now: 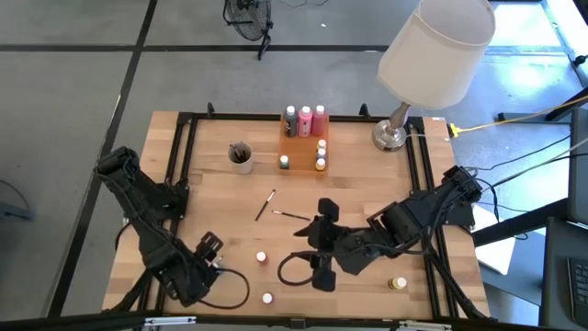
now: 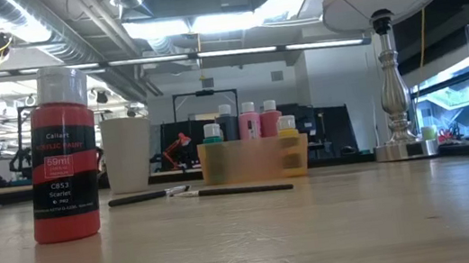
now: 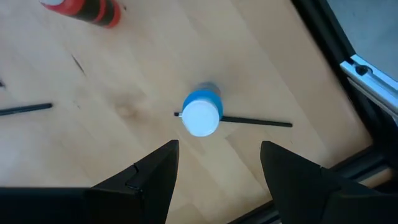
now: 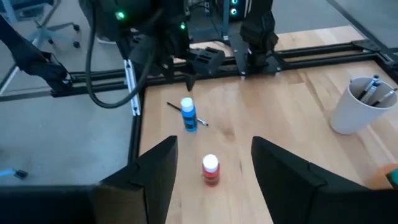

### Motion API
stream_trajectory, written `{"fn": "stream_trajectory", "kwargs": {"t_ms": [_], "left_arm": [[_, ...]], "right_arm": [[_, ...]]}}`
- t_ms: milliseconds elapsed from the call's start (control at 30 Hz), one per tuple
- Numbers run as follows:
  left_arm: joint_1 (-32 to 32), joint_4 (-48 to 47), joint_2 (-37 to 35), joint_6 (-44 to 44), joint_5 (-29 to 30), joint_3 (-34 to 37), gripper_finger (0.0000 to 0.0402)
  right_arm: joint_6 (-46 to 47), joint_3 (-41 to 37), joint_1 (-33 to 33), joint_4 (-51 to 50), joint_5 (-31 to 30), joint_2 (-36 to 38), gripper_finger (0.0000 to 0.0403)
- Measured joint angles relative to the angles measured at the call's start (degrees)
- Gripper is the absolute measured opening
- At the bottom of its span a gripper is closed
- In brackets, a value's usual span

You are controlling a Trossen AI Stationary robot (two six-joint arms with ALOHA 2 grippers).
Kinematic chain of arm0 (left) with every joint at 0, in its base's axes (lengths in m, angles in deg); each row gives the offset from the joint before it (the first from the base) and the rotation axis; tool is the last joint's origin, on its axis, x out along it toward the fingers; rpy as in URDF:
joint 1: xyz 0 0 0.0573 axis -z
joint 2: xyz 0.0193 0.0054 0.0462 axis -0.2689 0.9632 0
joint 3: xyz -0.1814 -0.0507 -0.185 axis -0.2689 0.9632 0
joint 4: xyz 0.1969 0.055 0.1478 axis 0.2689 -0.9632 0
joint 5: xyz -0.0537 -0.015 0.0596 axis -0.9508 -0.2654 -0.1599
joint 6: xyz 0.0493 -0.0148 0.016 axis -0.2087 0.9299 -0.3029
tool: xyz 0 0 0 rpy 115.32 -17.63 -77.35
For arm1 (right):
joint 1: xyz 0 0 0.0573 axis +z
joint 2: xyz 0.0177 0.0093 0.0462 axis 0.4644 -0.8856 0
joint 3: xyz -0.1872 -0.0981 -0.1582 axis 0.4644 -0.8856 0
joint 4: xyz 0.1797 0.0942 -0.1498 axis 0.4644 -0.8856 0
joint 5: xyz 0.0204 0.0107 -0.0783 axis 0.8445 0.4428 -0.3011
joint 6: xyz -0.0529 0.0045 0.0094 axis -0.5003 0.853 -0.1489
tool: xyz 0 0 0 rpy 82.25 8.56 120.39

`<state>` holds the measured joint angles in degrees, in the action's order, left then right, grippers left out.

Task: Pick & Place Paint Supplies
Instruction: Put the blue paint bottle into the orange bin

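Three taller squeeze bottles (image 1: 306, 120) stand at the far end of the orange tray (image 1: 299, 147), with small pots (image 1: 321, 155) beside them. A blue white-capped pot (image 3: 202, 115) stands on the wood in front of my open left gripper (image 3: 217, 165), with a thin brush (image 3: 255, 122) lying behind it. My open right gripper (image 4: 214, 165) hovers over the table's middle, facing a red pot (image 4: 211, 169) and the blue pot (image 4: 188, 116). Two brushes (image 1: 278, 210) lie mid-table. A yellow pot (image 1: 397, 284) stands near the right front corner.
A white cup (image 1: 241, 156) holding brushes stands left of the tray. A lamp (image 1: 397, 129) with a white shade occupies the far right corner. Black cable loops (image 1: 296, 268) hang above the wood near both grippers. Dark rails (image 1: 179, 175) frame the table.
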<state>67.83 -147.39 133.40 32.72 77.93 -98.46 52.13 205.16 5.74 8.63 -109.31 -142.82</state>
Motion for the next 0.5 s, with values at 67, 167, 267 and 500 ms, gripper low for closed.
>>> {"fn": "stream_trajectory", "kwargs": {"t_ms": [67, 167, 267, 500], "left_arm": [[0.0, 0.5, 0.0, -0.3, -0.2, 0.6, 0.0223], [0.0, 3.0, 0.0, -0.3, -0.2, 2.0, 0.0223], [0.0, 4.7, 0.0, -0.3, -0.4, 3.2, 0.0223], [0.0, 5.0, 0.0, -1.8, 0.4, 3.6, 0.0223]], "right_arm": [[0.0, 0.0, 0.1, 0.5, 0.0, 0.0, 0.0208], [0.1, 0.0, 0.3, 0.9, 0.0, 0.0, 0.0208], [0.2, 0.0, 0.3, 1.3, 0.0, 0.0, 0.0208], [0.6, 0.0, 0.3, 1.5, 0.0, -0.3, 0.0208]]}}
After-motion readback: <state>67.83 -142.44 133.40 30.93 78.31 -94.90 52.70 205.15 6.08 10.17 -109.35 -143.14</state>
